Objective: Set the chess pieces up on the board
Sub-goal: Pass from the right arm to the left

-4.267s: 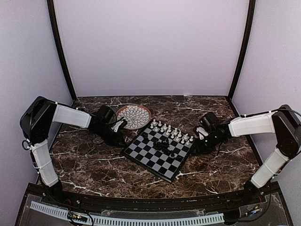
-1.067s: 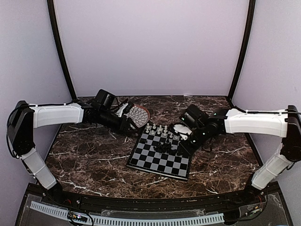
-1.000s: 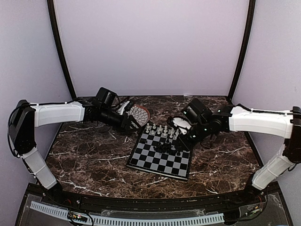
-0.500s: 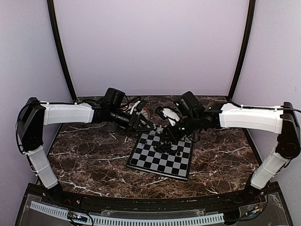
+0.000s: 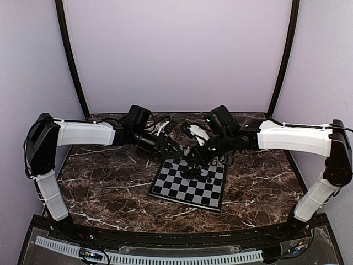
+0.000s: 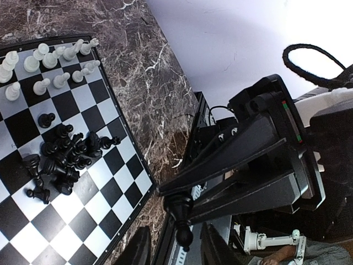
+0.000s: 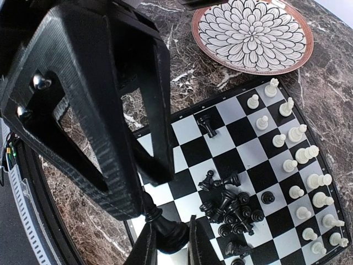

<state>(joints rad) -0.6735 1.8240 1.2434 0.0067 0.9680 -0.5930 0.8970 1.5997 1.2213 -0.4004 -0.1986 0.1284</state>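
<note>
The board [image 5: 187,185] lies mid-table, also in the left wrist view [image 6: 110,182] and right wrist view [image 7: 220,141]. White pieces [image 6: 44,66] [image 7: 298,165] stand in two rows along one edge. Black pieces [image 5: 196,174] lie heaped mid-board [image 6: 66,157] [image 7: 234,207]. One black piece [image 7: 207,126] lies apart. My right gripper [image 5: 192,155] [image 7: 169,243] is shut on a black piece [image 7: 165,226] by its base, above the board's far edge. My left gripper [image 5: 177,146] [image 6: 174,248] is open, its fingers either side of that piece's head [image 6: 182,226].
A round white-patterned, brown-rimmed plate [image 7: 251,33] sits on the marble table beyond the board, mostly hidden by the arms in the top view. The two arms meet tip to tip above the board's far edge. Purple walls close in the back and sides.
Both arms swung inward and now meet over the board's far edge. My right gripper rose from the board holding a black piece. The left gripper left the plate and opened around it.
</note>
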